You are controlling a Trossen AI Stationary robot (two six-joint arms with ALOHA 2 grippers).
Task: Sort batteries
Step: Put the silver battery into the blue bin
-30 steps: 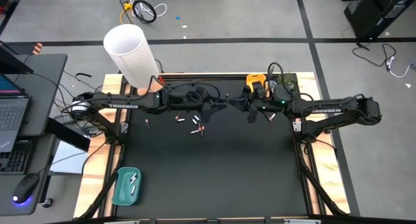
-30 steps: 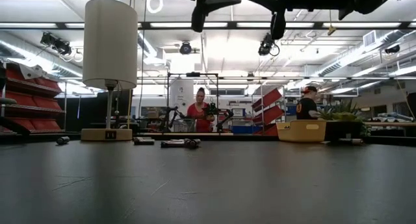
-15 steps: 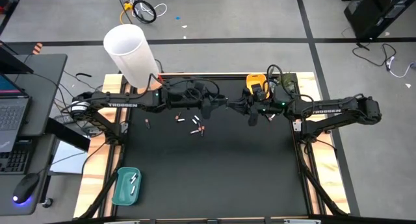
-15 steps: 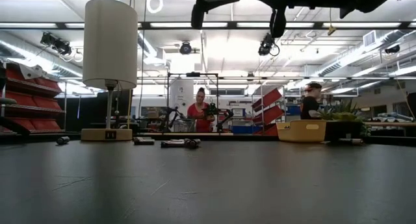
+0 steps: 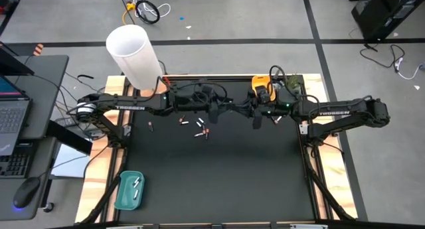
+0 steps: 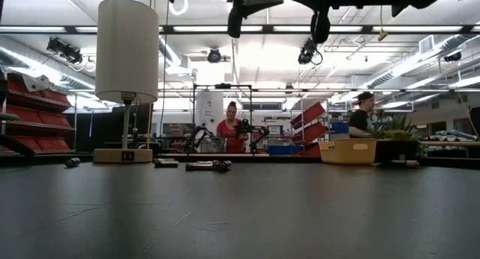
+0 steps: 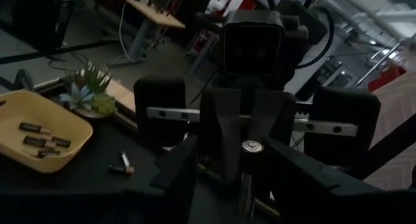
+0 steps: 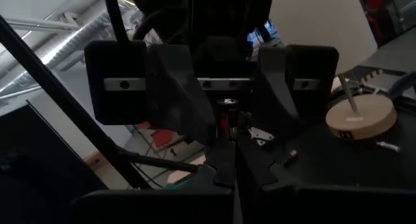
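High above the table's far middle my two grippers face each other, both pointing level. My right gripper [image 5: 244,110] is shut on one battery [image 7: 249,147]. My left gripper [image 5: 232,109] is open, with a finger on either side of that battery [image 8: 227,107] and not touching it. Several loose batteries [image 5: 199,129] lie on the black table below the left arm, and two more [image 5: 277,119] lie under the right arm. A teal tray [image 5: 128,189] at the near left holds white batteries. A yellow tray [image 7: 39,136] at the far right holds dark ones. My right gripper pinches the battery between its two shut fingers [image 8: 224,162], coming level from the table's right. The battery's round silver end [image 7: 249,147] points up. It is lifted well clear of the table.
A white lamp [image 5: 133,56] on a round wooden base stands at the far left corner. A small plant [image 7: 88,87] sits beside the yellow tray [image 5: 261,85]. A desk with a laptop stands left of the table. People work in the room beyond [image 6: 227,131].
My left gripper has edged toward the table's right, closing in on the right gripper and the battery it holds. Its fingers have stayed apart. My right gripper has kept its place and stayed shut.
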